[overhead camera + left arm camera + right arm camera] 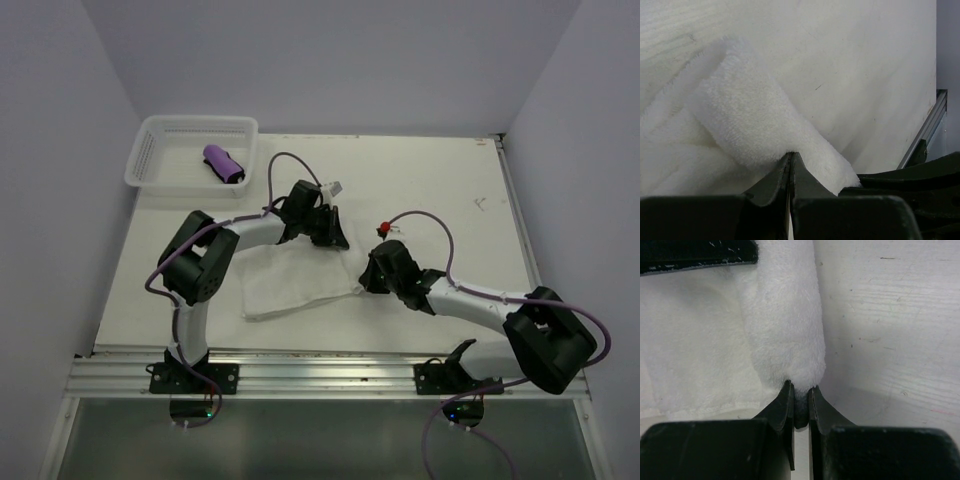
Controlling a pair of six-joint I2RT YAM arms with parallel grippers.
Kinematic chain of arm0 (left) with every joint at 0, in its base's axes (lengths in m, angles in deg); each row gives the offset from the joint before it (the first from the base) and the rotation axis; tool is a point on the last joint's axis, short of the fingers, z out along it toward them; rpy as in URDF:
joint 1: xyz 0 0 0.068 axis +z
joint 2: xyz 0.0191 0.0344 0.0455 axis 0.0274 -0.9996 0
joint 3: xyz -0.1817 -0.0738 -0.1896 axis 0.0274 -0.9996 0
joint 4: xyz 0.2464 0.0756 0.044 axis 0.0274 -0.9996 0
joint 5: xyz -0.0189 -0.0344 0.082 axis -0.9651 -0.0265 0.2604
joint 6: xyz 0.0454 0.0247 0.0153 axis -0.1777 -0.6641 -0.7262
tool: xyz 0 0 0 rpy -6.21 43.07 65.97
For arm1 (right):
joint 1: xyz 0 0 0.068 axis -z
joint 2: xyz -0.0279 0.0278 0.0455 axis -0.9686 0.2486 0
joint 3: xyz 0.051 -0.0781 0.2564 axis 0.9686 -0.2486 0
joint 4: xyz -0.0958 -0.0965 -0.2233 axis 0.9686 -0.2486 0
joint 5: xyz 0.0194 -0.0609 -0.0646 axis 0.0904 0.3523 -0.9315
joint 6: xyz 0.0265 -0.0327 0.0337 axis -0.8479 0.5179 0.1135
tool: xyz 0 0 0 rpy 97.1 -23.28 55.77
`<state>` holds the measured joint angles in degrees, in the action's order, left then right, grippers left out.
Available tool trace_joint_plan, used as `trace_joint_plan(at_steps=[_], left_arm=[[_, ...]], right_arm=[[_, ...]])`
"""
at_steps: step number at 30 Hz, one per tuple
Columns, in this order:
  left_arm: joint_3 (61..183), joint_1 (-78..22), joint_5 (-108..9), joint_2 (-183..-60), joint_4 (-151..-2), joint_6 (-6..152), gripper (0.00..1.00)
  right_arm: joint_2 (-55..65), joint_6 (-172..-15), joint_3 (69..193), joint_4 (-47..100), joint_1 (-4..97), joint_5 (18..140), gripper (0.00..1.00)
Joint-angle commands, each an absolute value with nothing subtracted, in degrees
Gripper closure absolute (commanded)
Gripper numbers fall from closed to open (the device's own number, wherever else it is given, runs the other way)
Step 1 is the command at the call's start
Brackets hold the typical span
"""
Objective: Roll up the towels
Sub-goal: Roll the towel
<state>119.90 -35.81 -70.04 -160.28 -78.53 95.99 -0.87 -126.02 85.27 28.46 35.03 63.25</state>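
The large fluffy white towel (290,282) lies flat on the table in front of the arms. My left gripper (330,236) is partway along its right edge. In the left wrist view its jaws (791,156) are pressed together with a raised fold of the white towel (750,120) at their tips. My right gripper (372,278) is at the towel's near right corner, shut on a bunched ridge of the white towel (782,315), which shows pinched between the jaws (800,390). The small purple towel (224,164) lies rolled inside the basket.
The white mesh basket (150,140) stands at the table's far left corner. A metal rail (330,368) runs along the near edge by the arm bases. Walls close in the table on the left, back and right.
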Motion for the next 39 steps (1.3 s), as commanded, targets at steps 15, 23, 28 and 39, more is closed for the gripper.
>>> trace_joint_plan(at_steps=[15, 23, 28, 39], left_arm=[[125.81, -34.80, -64.77, -158.94, -83.53, 94.36, 0.91], [126.34, -34.80, -65.21, -157.27, -83.62, 94.63, 0.91], [126.61, -34.71, -65.21, -155.43, -84.15, 94.63, 0.91], [124.06, -34.71, -65.39, -148.30, -82.74, 96.38, 0.92]], right_arm=[[1.94, -117.76, 95.08, 4.97, 26.65, 39.74, 1.00], [7.64, -118.28, 99.21, -1.61, 21.91, 30.09, 1.00], [11.34, -119.69, 102.99, -5.31, 18.74, 25.06, 1.00], [20.83, -123.90, 112.47, -14.18, 12.24, 18.03, 1.00]])
